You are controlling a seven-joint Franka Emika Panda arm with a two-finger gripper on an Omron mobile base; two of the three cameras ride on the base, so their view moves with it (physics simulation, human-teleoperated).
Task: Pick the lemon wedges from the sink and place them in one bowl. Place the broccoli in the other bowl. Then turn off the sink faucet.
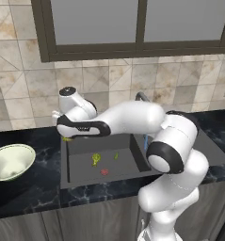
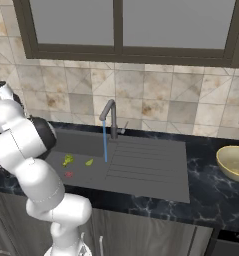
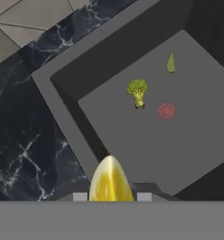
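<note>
Yellow lemon wedge (image 3: 110,180) sits pinched in my gripper (image 3: 110,194) above the sink's (image 3: 62,112) left edge; next I judge it needs carrying left to the bowl (image 1: 10,161).

- The faucet (image 2: 109,112) ran a thin blue stream into the sink (image 2: 141,165).
- A broccoli (image 2: 68,160), a lemon wedge (image 2: 89,162) and a red spot (image 2: 68,174) lay apart on the basin floor.
- A bowl (image 2: 233,162) stood on the counter (image 2: 216,197), far right.
</note>
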